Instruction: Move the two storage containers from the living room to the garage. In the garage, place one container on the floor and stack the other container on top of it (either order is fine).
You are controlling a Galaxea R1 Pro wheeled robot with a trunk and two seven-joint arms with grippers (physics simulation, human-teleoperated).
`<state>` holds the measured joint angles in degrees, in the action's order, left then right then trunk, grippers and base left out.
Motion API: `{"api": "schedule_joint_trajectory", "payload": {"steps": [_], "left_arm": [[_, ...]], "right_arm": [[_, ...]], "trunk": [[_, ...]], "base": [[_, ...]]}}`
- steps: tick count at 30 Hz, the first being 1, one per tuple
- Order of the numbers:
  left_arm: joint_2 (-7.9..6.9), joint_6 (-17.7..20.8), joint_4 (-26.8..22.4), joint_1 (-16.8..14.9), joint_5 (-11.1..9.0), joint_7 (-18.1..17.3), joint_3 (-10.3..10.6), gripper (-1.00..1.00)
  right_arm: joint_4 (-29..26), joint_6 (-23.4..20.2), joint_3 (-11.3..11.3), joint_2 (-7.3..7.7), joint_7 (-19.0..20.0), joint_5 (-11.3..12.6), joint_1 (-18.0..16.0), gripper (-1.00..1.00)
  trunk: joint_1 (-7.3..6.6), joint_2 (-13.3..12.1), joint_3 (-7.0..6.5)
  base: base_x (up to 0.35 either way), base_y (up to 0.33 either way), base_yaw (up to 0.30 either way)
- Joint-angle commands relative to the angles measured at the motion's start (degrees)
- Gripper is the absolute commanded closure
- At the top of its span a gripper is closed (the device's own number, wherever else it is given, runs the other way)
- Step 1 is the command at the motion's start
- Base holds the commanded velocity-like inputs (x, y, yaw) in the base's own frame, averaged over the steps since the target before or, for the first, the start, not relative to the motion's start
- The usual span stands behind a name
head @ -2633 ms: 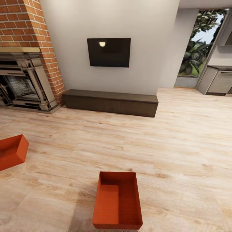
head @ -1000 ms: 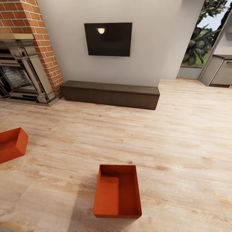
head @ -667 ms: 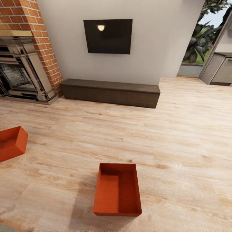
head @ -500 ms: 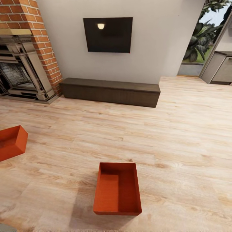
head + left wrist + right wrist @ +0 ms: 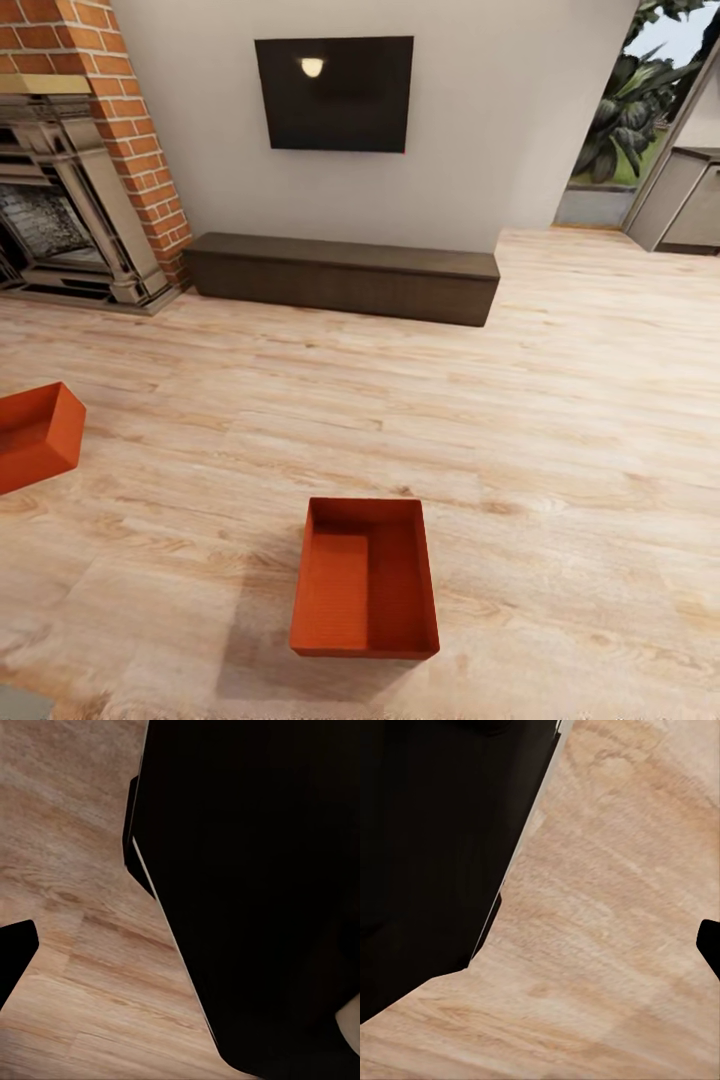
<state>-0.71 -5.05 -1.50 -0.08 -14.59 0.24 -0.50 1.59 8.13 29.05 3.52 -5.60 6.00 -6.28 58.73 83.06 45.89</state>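
Floor (image 5: pixel 560 420) of light wood planks spreads across the living room, and it is the biggest thing here. At the far wall sit a long dark bench (image 5: pixel 340 275), a brick fireplace (image 5: pixel 85 190) and a black TV (image 5: pixel 334 94). One orange bin (image 5: pixel 365 578) sits flat on the planks right in front of the robot, open side up. The other orange bin (image 5: pixel 35 436) is well apart from it, off to the left, and part of it is cut off by the edge of the head view. Both wrist views show dark robot parts over the wood, so I cannot tell if the grippers are spread or pressed together. What could go wrong? The bins have thin walls (and no handles), so a grab on just one wall might let a bin tip or slip. The robot's base could also bump the near bin and push it away.
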Motion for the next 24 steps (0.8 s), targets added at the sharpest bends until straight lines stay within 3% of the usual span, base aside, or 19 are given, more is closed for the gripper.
{"api": "schedule_joint_trajectory", "payload": {"steps": [1, 24], "left_arm": [[0.0, -0.1, 0.0, 0.0, -0.2, 0.0, 0.0, -1.0], [0.0, -0.1, 0.0, 0.0, -0.2, 0.0, 0.0, -1.0]], "right_arm": [[0.2, 0.4, 0.5, -0.03, 0.0, 0.6, 0.0, -1.0], [0.2, 0.4, 0.5, -0.02, 0.0, 0.6, 0.0, -1.0]], "trunk": [[0.0, 0.0, 0.13], [0.0, 0.0, 2.26]], "base": [[0.0, 0.0, 0.0], [0.0, 0.0, 0.0]]}}
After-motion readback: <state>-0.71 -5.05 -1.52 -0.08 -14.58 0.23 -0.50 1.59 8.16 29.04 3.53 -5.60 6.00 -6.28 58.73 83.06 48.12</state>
